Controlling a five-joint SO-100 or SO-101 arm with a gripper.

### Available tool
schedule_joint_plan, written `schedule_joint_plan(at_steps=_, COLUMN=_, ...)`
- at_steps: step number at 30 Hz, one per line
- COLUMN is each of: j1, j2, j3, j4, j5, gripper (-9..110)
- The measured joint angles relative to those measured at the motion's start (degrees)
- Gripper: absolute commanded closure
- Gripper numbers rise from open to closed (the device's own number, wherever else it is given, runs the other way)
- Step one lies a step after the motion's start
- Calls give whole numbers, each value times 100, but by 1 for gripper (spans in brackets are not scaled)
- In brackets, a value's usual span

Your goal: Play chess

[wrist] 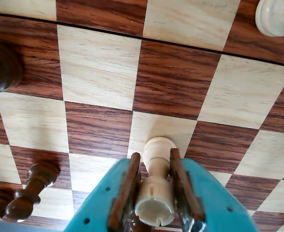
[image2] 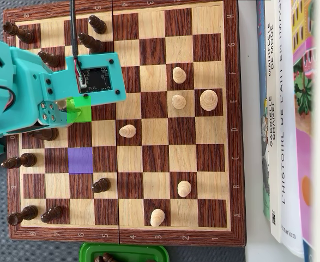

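Wrist view: gripper is pinching a white rook between its wooden pads. The rook's long axis runs along the fingers, round base toward the board, notched top toward the camera. Overhead view: the arm hides the rook, above a green-marked square at the board's left side.

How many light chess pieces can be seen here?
7. Overhead view: six light pieces on the board; wrist view: a seventh piece clamped in the tool. The arm may hide more.
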Motion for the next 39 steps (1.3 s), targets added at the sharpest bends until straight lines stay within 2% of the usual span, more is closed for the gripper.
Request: schedule_joint_plan(at_steps=39, j1=-35, j2=0, j3=-123, j4=0, j5=70, gripper=87)
